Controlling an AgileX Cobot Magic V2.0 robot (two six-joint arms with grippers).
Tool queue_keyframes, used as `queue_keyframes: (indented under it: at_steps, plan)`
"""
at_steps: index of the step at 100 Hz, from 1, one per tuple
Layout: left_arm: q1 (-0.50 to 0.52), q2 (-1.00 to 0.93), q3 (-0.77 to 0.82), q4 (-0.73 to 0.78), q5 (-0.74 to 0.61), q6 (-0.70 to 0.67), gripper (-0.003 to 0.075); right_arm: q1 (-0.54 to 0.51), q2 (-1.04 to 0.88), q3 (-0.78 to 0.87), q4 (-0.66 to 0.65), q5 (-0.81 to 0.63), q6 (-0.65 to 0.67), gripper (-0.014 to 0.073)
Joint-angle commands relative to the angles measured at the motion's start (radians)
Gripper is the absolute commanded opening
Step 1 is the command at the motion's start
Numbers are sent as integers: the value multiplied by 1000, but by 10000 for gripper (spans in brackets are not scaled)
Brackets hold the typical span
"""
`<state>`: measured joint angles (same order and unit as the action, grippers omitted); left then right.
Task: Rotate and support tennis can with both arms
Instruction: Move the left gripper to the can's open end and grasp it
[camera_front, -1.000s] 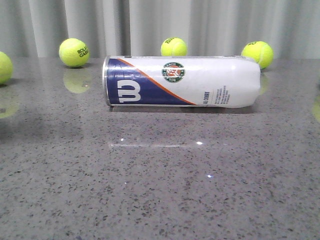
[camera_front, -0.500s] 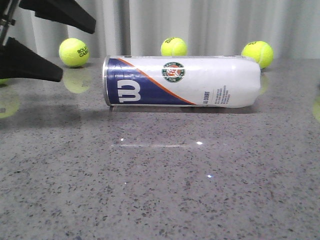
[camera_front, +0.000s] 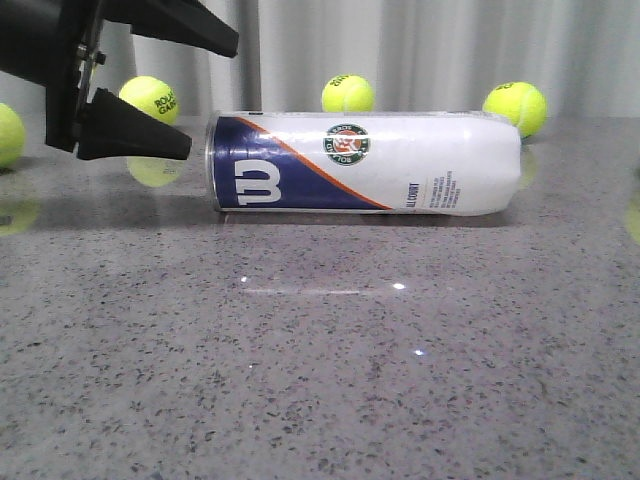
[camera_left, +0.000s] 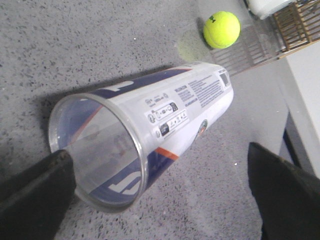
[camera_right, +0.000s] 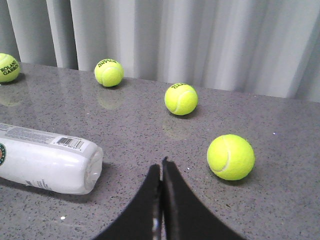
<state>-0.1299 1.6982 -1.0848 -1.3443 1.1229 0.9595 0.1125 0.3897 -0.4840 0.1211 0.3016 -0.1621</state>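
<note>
The tennis can (camera_front: 362, 161) lies on its side on the grey table, navy end with the white W on the left, white end on the right. My left gripper (camera_front: 205, 92) is open, its two black fingers just left of the can's clear open end (camera_left: 97, 150), one high and one low, not touching it. In the left wrist view the fingers (camera_left: 35, 195) stand wide apart either side of that end. My right gripper (camera_right: 161, 170) is shut and empty, high over the table beside the can's white end (camera_right: 52, 160). It is out of the front view.
Yellow-green tennis balls lie along the back of the table (camera_front: 148, 100), (camera_front: 348, 93), (camera_front: 516, 107), one at the far left (camera_front: 8, 134). One ball (camera_right: 230, 156) lies close to my right gripper. A grey curtain hangs behind the table.
My left gripper has come in from the left and moved right, up to the can's open end. The can has not moved.
</note>
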Motion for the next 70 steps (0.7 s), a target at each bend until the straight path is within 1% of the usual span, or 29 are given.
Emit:
queue_keyframes:
  at_steps: [1, 19, 42, 49, 53, 58, 61, 63, 66, 67, 68, 70]
  plan:
    - [0, -6, -36, -100, 71, 4, 658, -6, 5, -26, 6, -87, 1, -70]
    - [-22, 44, -38, -157, 114, 31, 658, -6, 5, -26, 6, -87, 1, -70]
    - [-86, 99, -38, -221, 116, 55, 658, -6, 5, -26, 6, -87, 1, -70]
    - [-95, 107, -38, -230, 110, 55, 640, -6, 5, -26, 6, -87, 1, -70]
    - [-95, 107, -38, -238, 107, 55, 605, -6, 5, -26, 6, -87, 1, -70]
    - [-95, 108, -38, -245, 105, 55, 532, -6, 5, -26, 6, -87, 1, -70]
    - [-95, 108, -38, -250, 105, 55, 459, -6, 5, -26, 6, -87, 1, -70]
    - [-95, 108, -38, -254, 105, 55, 424, -6, 5, -26, 6, -87, 1, -70]
    - [-95, 108, -38, -258, 105, 55, 333, -6, 5, -26, 6, -87, 1, -70]
    - [-93, 108, -38, -258, 105, 55, 314, -6, 5, -26, 6, -87, 1, -70]
    - [-93, 108, -38, -260, 105, 55, 276, -6, 5, -26, 6, -87, 1, -70]
    - [-93, 108, -38, -259, 105, 55, 237, -6, 5, -26, 6, -87, 1, -70]
